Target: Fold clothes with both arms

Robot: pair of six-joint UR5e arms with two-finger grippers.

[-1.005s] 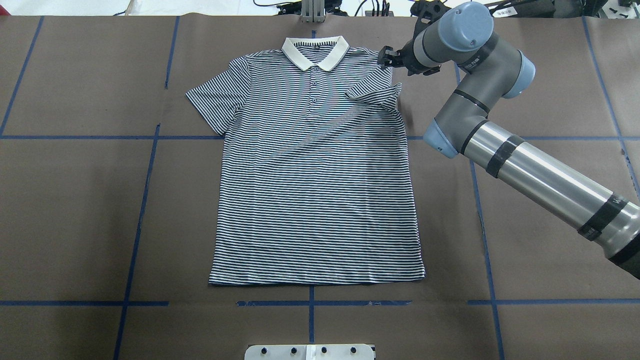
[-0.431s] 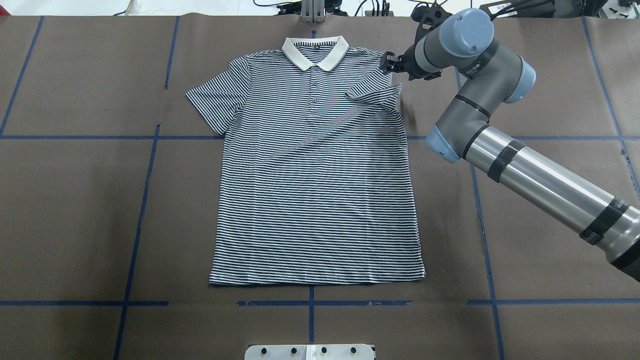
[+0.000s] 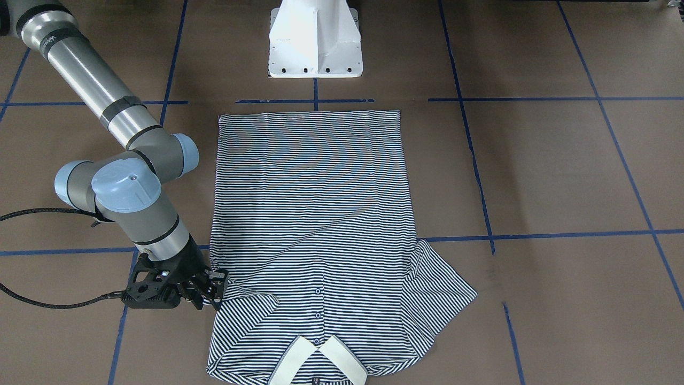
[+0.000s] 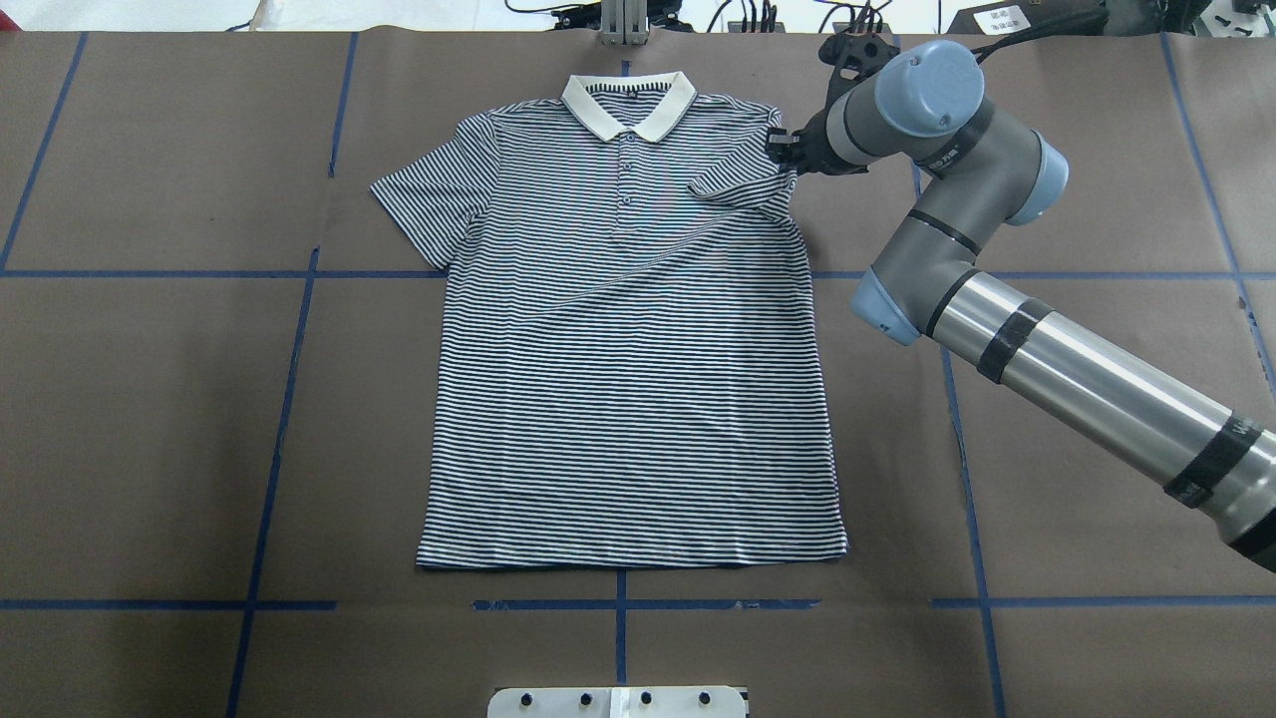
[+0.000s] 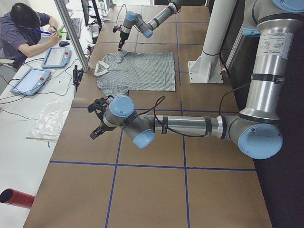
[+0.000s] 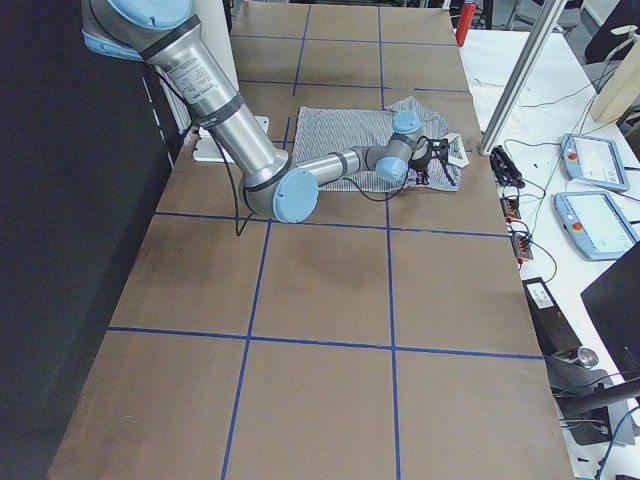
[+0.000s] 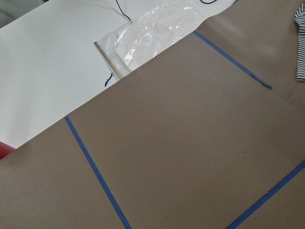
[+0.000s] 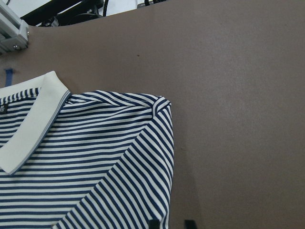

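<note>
- From overhead, the right gripper [image 4: 785, 150] had slid nearer the robot than a second before and sat at the edge of the folded-over sleeve [image 4: 748, 184]; the polo shirt [image 4: 628, 379] lay flat mid-table, unmoved, with its collar [image 4: 628, 105] at the far side
- In the front-facing view, that gripper's jaws stood apart at the shirt's shoulder, gripping nothing; the other sleeve [image 3: 443, 289] lay spread out, and the white pedestal [image 3: 315, 37] stood beyond the hem
- From the left end, the left gripper [image 5: 97, 118] hung over bare table [image 5: 152, 190], well apart from the shirt; it was open; a person [image 5: 26, 28] sat off to the side
- From the right end, teach pendants [image 6: 598, 190] lay on a white bench [image 6: 570, 110] beside the table
- The left wrist camera saw the table crossed by blue tape [image 7: 90, 162], with a clear plastic bag [image 7: 152, 33] past its edge
- The right wrist camera showed both fingertips [image 8: 152, 224] apart, one over the sleeve's edge, the other over bare table
</note>
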